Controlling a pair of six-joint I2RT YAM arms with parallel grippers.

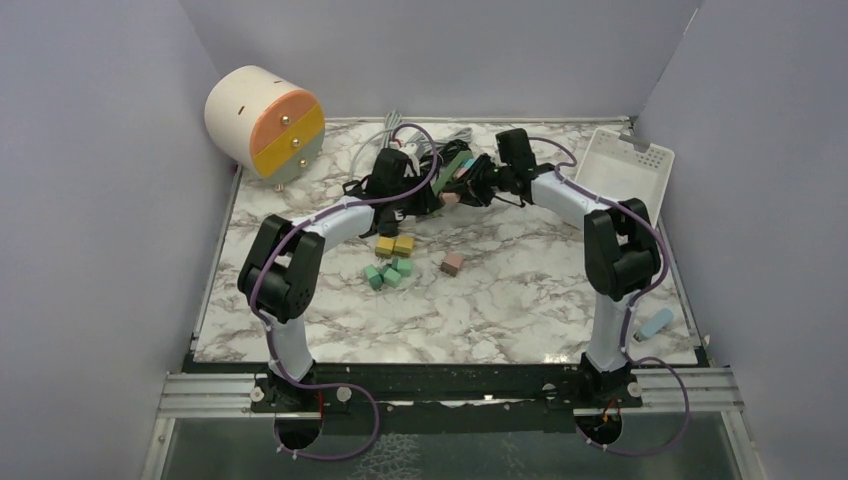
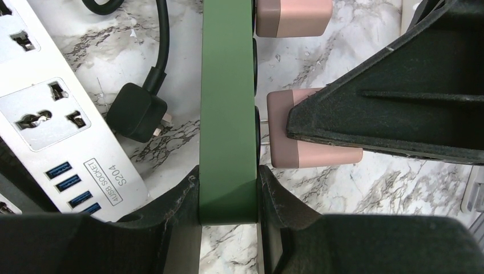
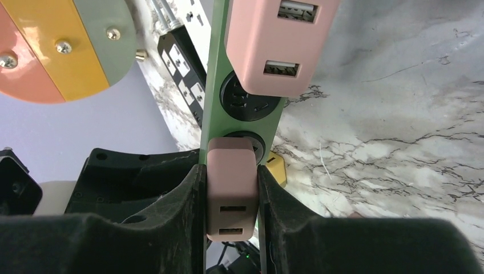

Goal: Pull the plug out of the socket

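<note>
Right hand (image 3: 230, 178) clamps pink plug (image 3: 231, 157) | left hand (image 2: 228, 184) clamps green strip (image 2: 228, 85)

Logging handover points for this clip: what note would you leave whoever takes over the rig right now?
Left gripper: shut on the end of the green power strip, bracing it.
Right gripper: shut on the pink plug seated in that strip.
Done: both grips set; a sliver of pin shows between plug and strip.
To do: pull the plug straight out. A second pink plug sits farther along the strip.
</note>
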